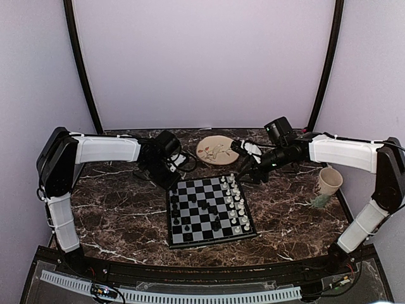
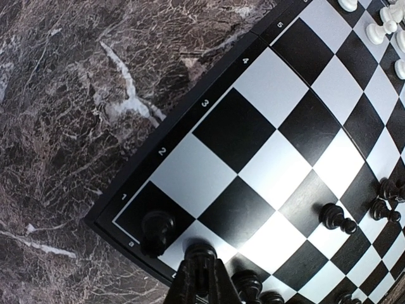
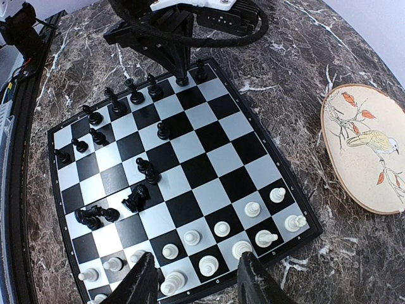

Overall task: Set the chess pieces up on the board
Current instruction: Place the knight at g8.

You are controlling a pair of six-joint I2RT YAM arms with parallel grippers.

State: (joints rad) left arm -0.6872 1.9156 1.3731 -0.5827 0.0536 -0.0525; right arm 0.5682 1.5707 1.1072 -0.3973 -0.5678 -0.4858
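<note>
At the corner of the small black-and-white checkered chessboard, dotted with tiny black and white plastic chessmen, likely light, slick and best pinched at the waist, the left gripper grips a black piece while the right gripper hangs spread open over the white ranks.

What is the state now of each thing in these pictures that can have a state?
left gripper: shut on one black piece
right gripper: open, above the white pieces
white pieces: standing in two rows
black pieces: some standing, some fallen
board: lying flat
cup: upright
plate: lying flat
</note>
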